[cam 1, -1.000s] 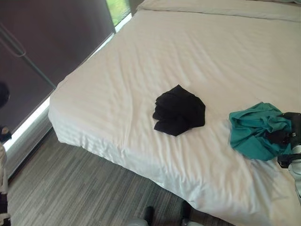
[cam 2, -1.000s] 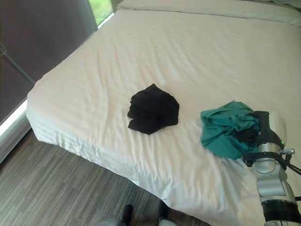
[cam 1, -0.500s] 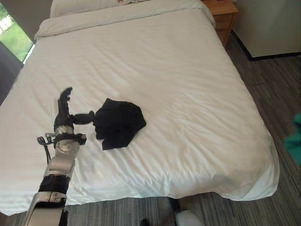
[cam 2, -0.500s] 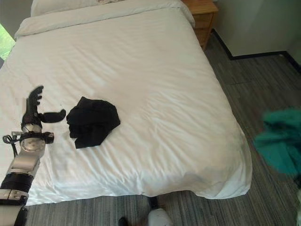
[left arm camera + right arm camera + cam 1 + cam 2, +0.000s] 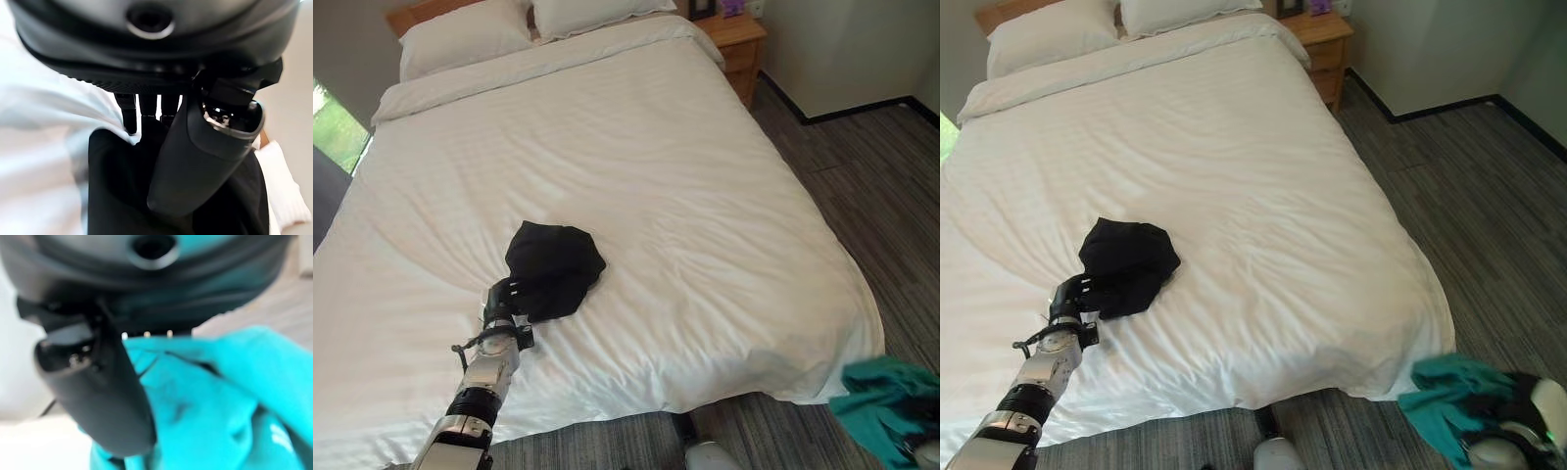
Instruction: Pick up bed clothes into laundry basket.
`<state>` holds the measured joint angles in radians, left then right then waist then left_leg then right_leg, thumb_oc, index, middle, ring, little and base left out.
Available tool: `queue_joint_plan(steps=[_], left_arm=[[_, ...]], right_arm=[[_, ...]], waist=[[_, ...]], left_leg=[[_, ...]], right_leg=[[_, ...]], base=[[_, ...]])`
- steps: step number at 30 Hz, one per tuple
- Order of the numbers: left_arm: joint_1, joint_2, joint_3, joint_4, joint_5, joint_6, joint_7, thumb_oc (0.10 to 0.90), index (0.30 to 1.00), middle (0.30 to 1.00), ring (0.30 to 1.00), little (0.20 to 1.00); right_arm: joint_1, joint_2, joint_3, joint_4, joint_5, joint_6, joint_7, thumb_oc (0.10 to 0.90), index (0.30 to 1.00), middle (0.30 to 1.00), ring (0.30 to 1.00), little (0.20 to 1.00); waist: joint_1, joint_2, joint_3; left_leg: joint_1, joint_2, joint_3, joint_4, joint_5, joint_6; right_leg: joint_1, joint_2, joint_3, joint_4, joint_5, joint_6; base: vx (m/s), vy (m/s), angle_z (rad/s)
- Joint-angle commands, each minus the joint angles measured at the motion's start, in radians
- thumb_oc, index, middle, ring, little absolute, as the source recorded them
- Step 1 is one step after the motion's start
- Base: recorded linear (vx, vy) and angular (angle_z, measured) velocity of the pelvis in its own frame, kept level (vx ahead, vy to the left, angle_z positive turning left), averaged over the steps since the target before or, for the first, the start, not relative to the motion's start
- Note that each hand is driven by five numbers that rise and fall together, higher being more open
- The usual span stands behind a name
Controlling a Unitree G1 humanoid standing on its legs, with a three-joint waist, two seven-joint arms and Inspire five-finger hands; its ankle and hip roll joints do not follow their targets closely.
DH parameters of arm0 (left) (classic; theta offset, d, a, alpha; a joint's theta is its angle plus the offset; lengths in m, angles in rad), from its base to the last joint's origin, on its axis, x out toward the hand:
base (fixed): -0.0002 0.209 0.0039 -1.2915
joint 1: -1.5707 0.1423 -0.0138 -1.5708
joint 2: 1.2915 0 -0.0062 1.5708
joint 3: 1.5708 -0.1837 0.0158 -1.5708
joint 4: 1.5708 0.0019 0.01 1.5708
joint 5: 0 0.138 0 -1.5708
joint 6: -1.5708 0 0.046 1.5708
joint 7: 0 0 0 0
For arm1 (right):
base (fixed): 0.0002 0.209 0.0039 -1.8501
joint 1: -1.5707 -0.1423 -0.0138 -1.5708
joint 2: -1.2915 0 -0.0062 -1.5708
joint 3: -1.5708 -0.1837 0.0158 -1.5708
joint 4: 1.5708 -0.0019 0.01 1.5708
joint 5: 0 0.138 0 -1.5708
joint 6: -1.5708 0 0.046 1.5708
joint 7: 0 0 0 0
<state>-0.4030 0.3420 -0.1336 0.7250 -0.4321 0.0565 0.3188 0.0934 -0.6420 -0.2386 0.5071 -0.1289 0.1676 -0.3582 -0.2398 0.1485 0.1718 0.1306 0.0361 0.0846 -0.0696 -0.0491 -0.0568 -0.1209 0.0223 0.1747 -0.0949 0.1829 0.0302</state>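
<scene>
A crumpled black garment [image 5: 555, 266] lies on the white bed [image 5: 685, 196], near its foot on the left. My left hand [image 5: 503, 295] rests at the garment's near edge. In the left wrist view its thumb [image 5: 195, 161] lies over the black garment [image 5: 117, 191] and its fingers [image 5: 146, 110] curl into the cloth. A teal garment [image 5: 1457, 396] hangs off the bed's right corner above the floor, bunched in my right hand [image 5: 1531, 410]. In the right wrist view that hand's thumb [image 5: 105, 396] presses on the teal garment [image 5: 205, 401].
Two white pillows [image 5: 462, 36] lie at the headboard. A wooden nightstand [image 5: 736, 37] stands at the bed's far right corner. Grey striped flooring [image 5: 1469, 206] runs along the right side of the bed. A bright window [image 5: 331, 116] is at the left.
The camera has swung right. My left hand went from open beside the black garment to curled on its near edge. The right hand carried the teal garment off the bed and down over the floor.
</scene>
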Motion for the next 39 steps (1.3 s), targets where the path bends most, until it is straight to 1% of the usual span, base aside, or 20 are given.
queue_joint_plan(steps=[1,3,4,7,13,15,16,17,18,19,21,22,24,26,29,32,33,34,36,39], left_arm=[[-0.191,-0.003,-0.152,-0.148,0.002,-0.115,-0.062,0.400,0.300,0.300,0.300,0.300],[-0.281,0.099,-0.150,-0.295,0.073,-0.136,-0.032,0.400,0.300,0.300,0.300,0.300],[-0.321,0.131,-0.157,-0.320,0.098,-0.144,-0.017,0.400,0.300,0.300,0.300,0.300],[-0.430,0.217,-0.150,-0.383,0.106,-0.167,0.033,0.400,0.300,0.300,0.300,0.300],[-0.632,0.327,-0.169,-0.490,0.100,-0.197,0.107,0.400,0.300,0.300,0.300,0.300],[-0.621,0.348,-0.156,-0.562,0.174,-0.174,0.103,0.400,0.300,0.300,0.300,0.300],[-0.620,0.347,-0.156,-0.564,0.174,-0.172,0.103,0.400,0.300,0.300,0.300,0.300],[-0.611,0.358,-0.151,-0.596,0.235,-0.150,0.093,0.400,0.300,0.300,0.300,0.300],[-0.609,0.357,-0.149,-0.599,0.237,-0.148,0.093,0.400,0.300,0.300,0.300,0.300],[-0.570,0.339,-0.139,-0.588,0.265,-0.132,0.092,0.400,0.300,0.300,0.300,0.300],[-0.509,0.320,-0.117,-0.589,0.278,-0.122,0.082,0.400,0.300,0.300,0.300,0.300],[-0.457,0.306,-0.096,-0.602,0.291,-0.120,0.077,0.400,0.300,0.300,0.300,0.300],[-0.336,0.278,-0.064,-0.646,0.342,-0.120,0.053,0.400,0.300,0.300,0.300,0.300],[-0.177,0.243,-0.015,-0.670,0.401,-0.118,0.039,0.400,0.300,0.300,0.300,0.300],[-0.046,0.156,0.020,-0.595,0.400,-0.108,0.062,0.400,0.300,0.300,0.300,0.300],[-0.003,0.102,-0.008,-0.532,0.385,-0.108,0.044,0.400,0.300,0.300,0.300,0.300],[0.041,0.065,-0.011,-0.516,0.368,-0.101,0.037,0.400,0.300,0.300,0.300,0.300],[0.041,0.064,-0.010,-0.517,0.368,-0.101,0.037,0.400,0.300,0.300,0.300,0.300],[0.074,0.046,-0.008,-0.502,0.346,-0.103,0.035,0.400,0.300,0.300,0.300,0.300],[0.072,0.047,-0.028,-0.479,0.373,-0.086,0.042,0.400,0.300,0.300,0.300,0.300]], right_arm=[[-0.100,-0.151,-0.007,-0.031,0.024,-0.083,-0.055,0.400,0.300,0.300,0.300,0.300],[-0.168,-0.180,0.071,-0.057,-0.018,-0.084,-0.019,0.400,0.300,0.300,0.300,0.300],[-0.181,-0.188,0.086,-0.061,-0.031,-0.081,-0.009,0.400,0.300,0.300,0.300,0.300],[-0.186,-0.217,0.089,-0.099,-0.059,-0.083,-0.003,0.400,0.300,0.300,0.300,0.300],[-0.044,-0.197,-0.025,-0.268,-0.169,-0.074,0.009,0.400,0.300,0.300,0.300,0.300],[-0.003,-0.182,-0.063,-0.339,-0.225,-0.077,0.011,0.400,0.300,0.300,0.300,0.300],[0.000,-0.181,-0.065,-0.343,-0.227,-0.076,0.013,0.400,0.300,0.300,0.300,0.300],[0.018,-0.180,-0.079,-0.414,-0.270,-0.085,0.033,0.400,0.300,0.300,0.300,0.300],[0.021,-0.179,-0.082,-0.419,-0.272,-0.084,0.036,0.400,0.300,0.300,0.300,0.300],[0.009,-0.186,-0.078,-0.464,-0.300,-0.091,0.047,0.400,0.300,0.300,0.300,0.300],[-0.011,-0.181,-0.072,-0.529,-0.319,-0.104,0.065,0.400,0.300,0.300,0.300,0.300],[-0.021,-0.177,-0.067,-0.560,-0.323,-0.111,0.070,0.400,0.300,0.300,0.300,0.300],[-0.041,-0.151,-0.045,-0.607,-0.320,-0.134,0.094,0.400,0.300,0.300,0.300,0.300],[-0.084,-0.119,0.041,-0.605,-0.304,-0.157,0.123,0.400,0.300,0.300,0.300,0.300],[-0.134,-0.074,0.175,-0.607,-0.306,-0.180,0.150,0.400,0.300,0.300,0.300,0.300],[-0.215,-0.128,0.247,-0.459,-0.251,-0.187,0.126,0.400,0.300,0.300,0.300,0.300],[-0.257,-0.123,0.282,-0.460,-0.228,-0.179,0.133,0.400,0.300,0.300,0.300,0.300],[-0.259,-0.124,0.283,-0.460,-0.228,-0.179,0.134,0.400,0.300,0.300,0.300,0.300],[-0.268,-0.137,0.305,-0.458,-0.219,-0.185,0.146,0.400,0.300,0.300,0.300,0.300],[-0.244,-0.159,0.289,-0.443,-0.206,-0.173,0.146,0.400,0.300,0.300,0.300,0.300]], waist=[[0.039,-0.091,-0.030],[0.096,-0.115,-0.017],[0.103,-0.118,-0.015],[0.115,-0.115,-0.016],[0.059,-0.126,-0.019],[0.081,-0.099,0.019],[0.080,-0.098,0.016],[0.092,-0.083,0.021],[0.094,-0.084,0.022],[0.120,-0.067,0.021],[0.155,-0.057,0.011],[0.187,-0.063,-0.001],[0.235,-0.083,-0.027],[0.259,-0.097,-0.038],[0.268,-0.103,-0.031],[0.274,-0.097,-0.020],[0.292,-0.092,0.011],[0.291,-0.091,0.010],[0.330,-0.093,0.029],[0.321,-0.096,0.019]], left_leg=[[-0.084,0.047,-0.203,-0.018,0.022,-0.032],[-0.094,-0.080,-0.419,0.012,-0.003,0.010],[-0.078,-0.097,-0.441,0.026,-0.025,0.020],[-0.049,-0.104,-0.443,-0.003,-0.034,0.033],[-0.027,-0.135,-0.342,-0.018,-0.016,0.054],[-0.046,-0.101,-0.236,-0.018,0.009,0.046],[-0.044,-0.100,-0.238,-0.018,0.003,0.047],[-0.053,-0.076,-0.177,-0.018,0.009,0.048],[-0.056,-0.077,-0.175,-0.018,0.015,0.048],[-0.077,-0.045,-0.102,-0.018,0.030,0.049],[-0.097,-0.021,-0.027,-0.018,0.044,0.046],[-0.101,-0.010,0.030,-0.018,0.037,0.038],[-0.120,0.011,0.100,-0.018,0.040,0.024],[-0.120,0.040,0.148,-0.018,0.041,0.009],[-0.129,0.078,0.175,-0.018,0.067,-0.008],[-0.118,0.104,0.163,-0.018,0.092,-0.023],[-0.120,0.103,0.097,0.020,0.090,-0.029],[-0.126,0.105,0.097,0.023,0.094,-0.029],[-0.159,0.022,-0.099,0.065,0.047,-0.018],[-0.161,0.000,-0.089,0.096,0.036,-0.010]], right_leg=[[0.098,-0.004,0.037,0.008,-0.158,0.072],[0.081,0.029,0.122,0.008,-0.129,0.076],[0.081,0.038,0.146,0.013,-0.122,0.081],[0.052,0.053,0.185,0.020,-0.105,0.094],[-0.026,0.047,0.169,0.091,-0.036,0.169],[-0.068,-0.016,-0.089,0.251,-0.135,0.149],[-0.068,-0.016,-0.091,0.255,-0.147,0.149],[-0.035,-0.068,-0.208,0.371,-0.207,0.117],[-0.040,-0.069,-0.206,0.374,-0.202,0.117],[-0.001,-0.143,-0.263,0.466,-0.238,0.104],[0.036,-0.230,-0.323,0.477,-0.220,0.102],[0.078,-0.287,-0.381,0.447,-0.229,0.115],[0.150,-0.320,-0.452,0.313,-0.221,0.142],[0.189,-0.272,-0.447,0.171,-0.247,0.162],[0.188,-0.209,-0.403,0.072,-0.237,0.147],[0.205,-0.162,-0.373,0.032,-0.229,0.121],[0.223,-0.142,-0.356,0.016,-0.240,0.102],[0.218,-0.140,-0.356,0.015,-0.235,0.100],[0.223,-0.117,-0.319,0.011,-0.237,0.076],[0.241,-0.114,-0.330,0.009,-0.250,0.062]], base=[[-0.10,-0.025,-0.37],[-0.15,0.005,-0.97],[-0.12,0.112,-1.92],[-0.09,0.144,-2.13],[-0.07,0.147,-1.09],[-0.26,0.113,-0.56],[-0.25,0.059,-1.48],[-0.15,0.029,-1.52],[-0.35,0.042,-1.74],[-0.28,0.017,-1.30],[-0.27,-0.044,-1.87],[-0.19,-0.144,-1.72],[-0.15,-0.263,-1.76],[-0.12,-0.323,-1.66],[-0.10,-0.276,-0.92],[-0.04,-0.197,-0.61],[-0.07,-0.221,-0.37],[-0.07,-0.191,-0.07],[0.00,-0.243,-0.09],[0.09,-0.133,-0.22]])
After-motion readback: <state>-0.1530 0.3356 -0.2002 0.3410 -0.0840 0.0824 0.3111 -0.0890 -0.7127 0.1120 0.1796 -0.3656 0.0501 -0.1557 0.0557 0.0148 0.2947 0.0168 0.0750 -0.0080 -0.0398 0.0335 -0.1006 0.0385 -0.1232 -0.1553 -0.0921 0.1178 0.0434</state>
